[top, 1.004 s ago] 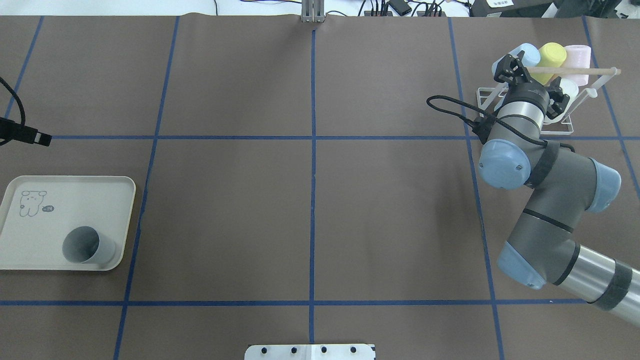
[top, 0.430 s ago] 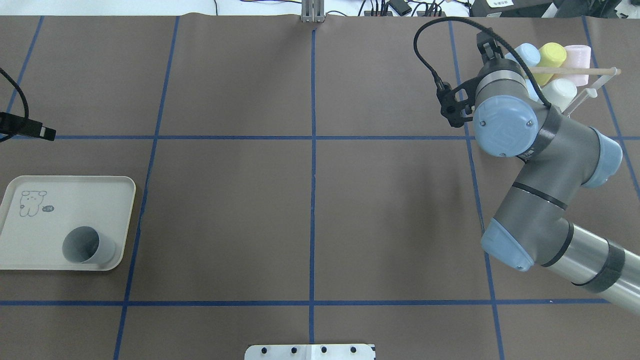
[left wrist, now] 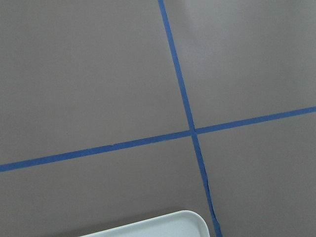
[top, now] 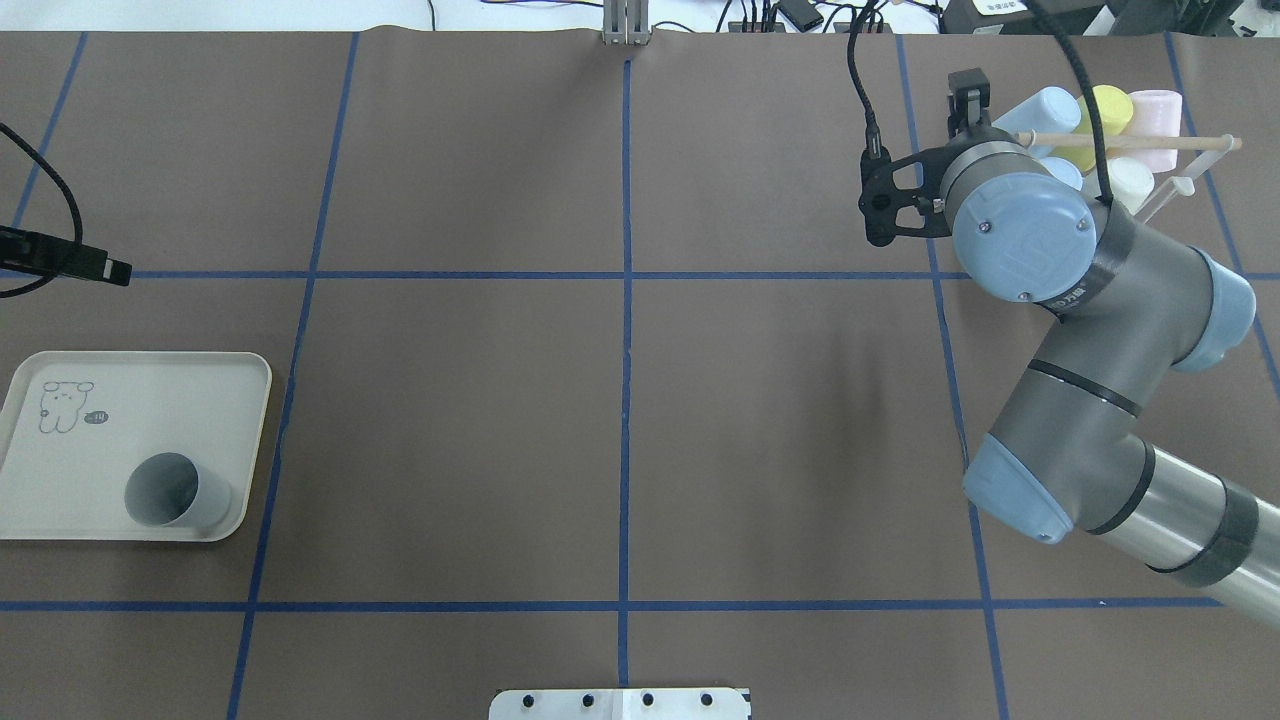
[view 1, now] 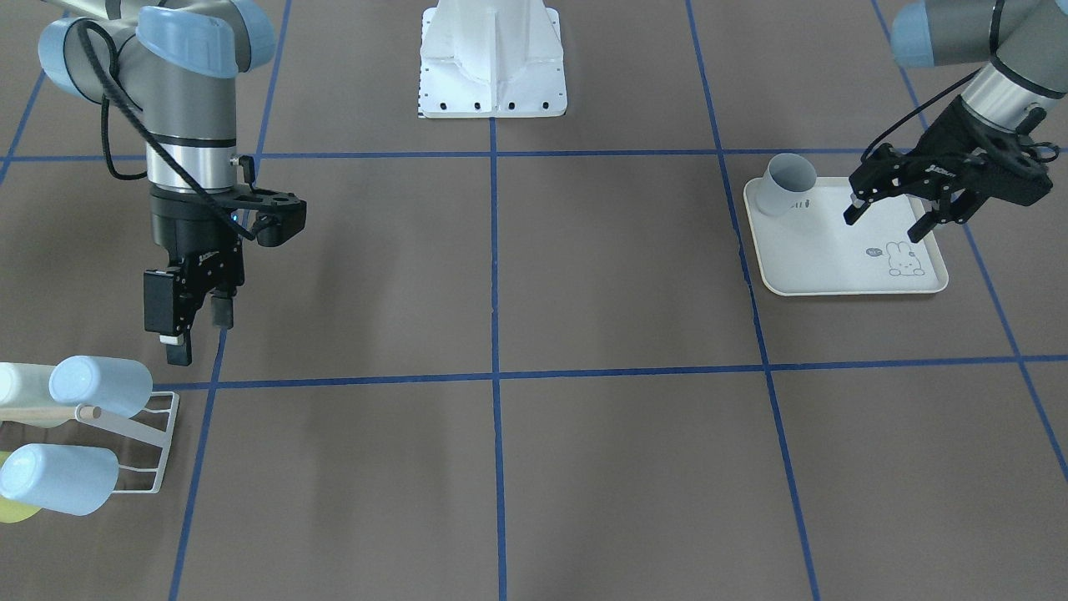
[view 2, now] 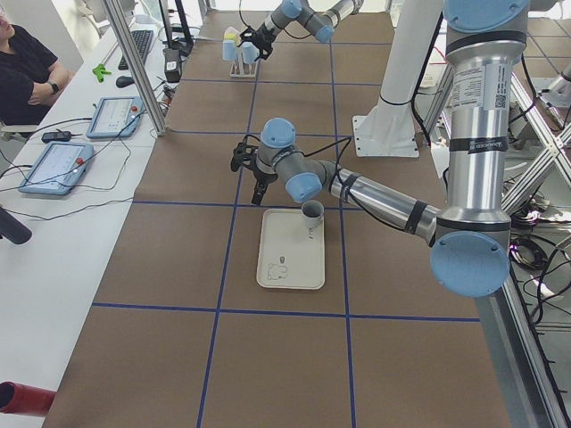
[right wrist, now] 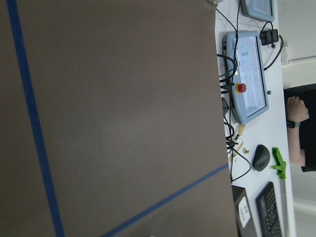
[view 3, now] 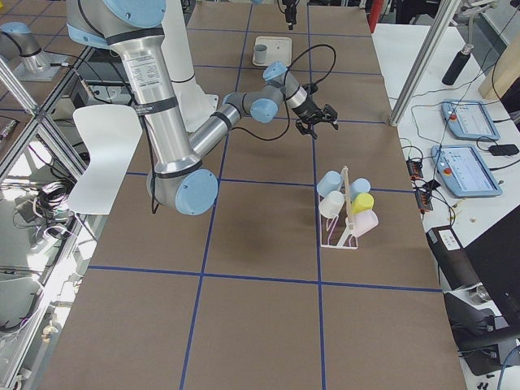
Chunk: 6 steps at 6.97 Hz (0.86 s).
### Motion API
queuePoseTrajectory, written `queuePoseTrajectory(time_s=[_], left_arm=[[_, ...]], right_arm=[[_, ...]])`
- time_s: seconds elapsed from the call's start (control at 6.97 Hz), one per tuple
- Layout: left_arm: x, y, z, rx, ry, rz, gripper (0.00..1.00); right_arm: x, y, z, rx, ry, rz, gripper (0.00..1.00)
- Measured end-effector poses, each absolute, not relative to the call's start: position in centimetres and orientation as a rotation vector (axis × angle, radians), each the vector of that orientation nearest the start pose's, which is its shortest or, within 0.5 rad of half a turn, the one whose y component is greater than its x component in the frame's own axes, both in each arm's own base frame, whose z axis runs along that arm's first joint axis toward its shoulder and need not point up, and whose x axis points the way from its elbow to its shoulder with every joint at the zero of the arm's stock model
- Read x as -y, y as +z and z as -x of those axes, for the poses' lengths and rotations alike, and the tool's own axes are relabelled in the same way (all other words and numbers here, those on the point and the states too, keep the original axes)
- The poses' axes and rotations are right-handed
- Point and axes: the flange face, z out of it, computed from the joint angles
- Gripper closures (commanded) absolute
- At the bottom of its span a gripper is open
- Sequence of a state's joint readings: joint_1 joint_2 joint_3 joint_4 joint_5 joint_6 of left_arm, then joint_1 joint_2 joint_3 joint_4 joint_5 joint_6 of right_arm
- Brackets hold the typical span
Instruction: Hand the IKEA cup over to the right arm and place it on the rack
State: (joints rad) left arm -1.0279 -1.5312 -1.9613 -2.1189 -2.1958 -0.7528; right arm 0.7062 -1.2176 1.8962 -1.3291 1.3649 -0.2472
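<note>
The grey IKEA cup [top: 176, 489] stands upright on the cream rabbit-printed tray [top: 150, 400], also in the front view [view 1: 789, 184]. My left gripper [view 1: 886, 224] is open and empty, hovering above the tray, apart from the cup. The white wire rack [top: 1167, 190] with its wooden dowel [top: 1150, 141] stands at the far right and holds several pastel cups. It also shows in the front view [view 1: 158, 442]. My right gripper [view 1: 200, 334] is open and empty, pointing down, raised just beside the rack.
Blue tape lines cross the brown table. The left wrist view shows one tray corner [left wrist: 168, 224] near a tape crossing. Past the table's far edge are control pads and a seated operator [view 2: 27, 76]. The robot's white base [view 1: 492, 58] stands at mid-table.
My right arm has pulled its gripper back from the cups on the rack. The left arm's end has shifted slightly right. The grey cup has not moved.
</note>
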Motion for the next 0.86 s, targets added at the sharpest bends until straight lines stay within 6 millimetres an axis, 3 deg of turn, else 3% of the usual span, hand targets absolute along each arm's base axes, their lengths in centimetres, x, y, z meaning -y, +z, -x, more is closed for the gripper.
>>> queuePoseTrajectory(time_s=[0.14,0.43,0.86], left_arm=[[43.3,42.4,-19.2,-0.984,0.11,-0.329,0.0],[40.6,44.2,-22.0,-0.93,0.142,-0.302,0.0],[36.5,47.5,-23.9,-0.877,0.196,-0.224,0.0]], right_arm=[[49.2,28.9,35.4,0.291,-0.778,-0.964,0.01],[47.6,28.1,35.9,0.631,-0.512,-0.924,0.01],[45.5,28.1,37.6,0.798,-0.477,-0.851,0.0]])
